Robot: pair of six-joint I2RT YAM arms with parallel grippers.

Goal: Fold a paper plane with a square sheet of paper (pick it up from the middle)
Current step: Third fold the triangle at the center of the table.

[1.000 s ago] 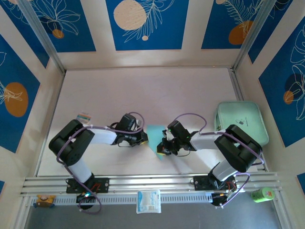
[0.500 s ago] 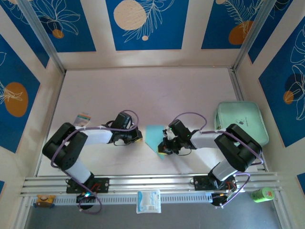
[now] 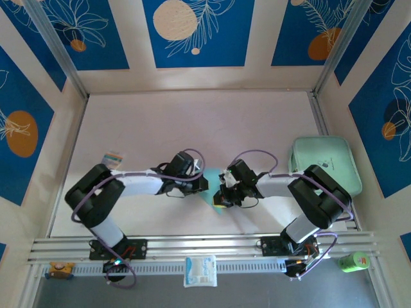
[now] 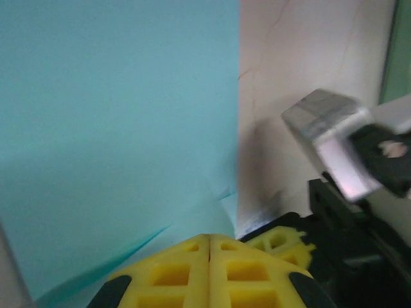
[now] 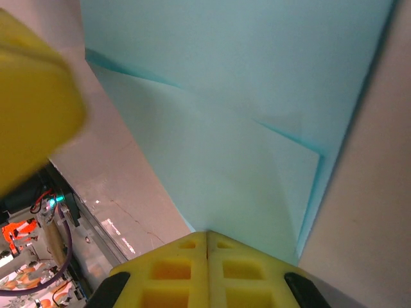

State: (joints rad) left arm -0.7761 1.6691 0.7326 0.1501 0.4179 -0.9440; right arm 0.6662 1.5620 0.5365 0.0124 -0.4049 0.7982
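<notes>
Cyan paper: the partly folded square sheet of paper (image 3: 212, 176) lies on the table (image 3: 192, 122) between my two arms, its creased flaps plain in the right wrist view. The left gripper (image 3: 201, 185) had drawn off to the left half a second ago. It has now swung back in over the sheet's left edge, pads pressed together with nothing between them. The right gripper (image 3: 221, 197) has held its place, also closed, tip against the sheet's near corner. I judge the left is coming in to press a crease.
</notes>
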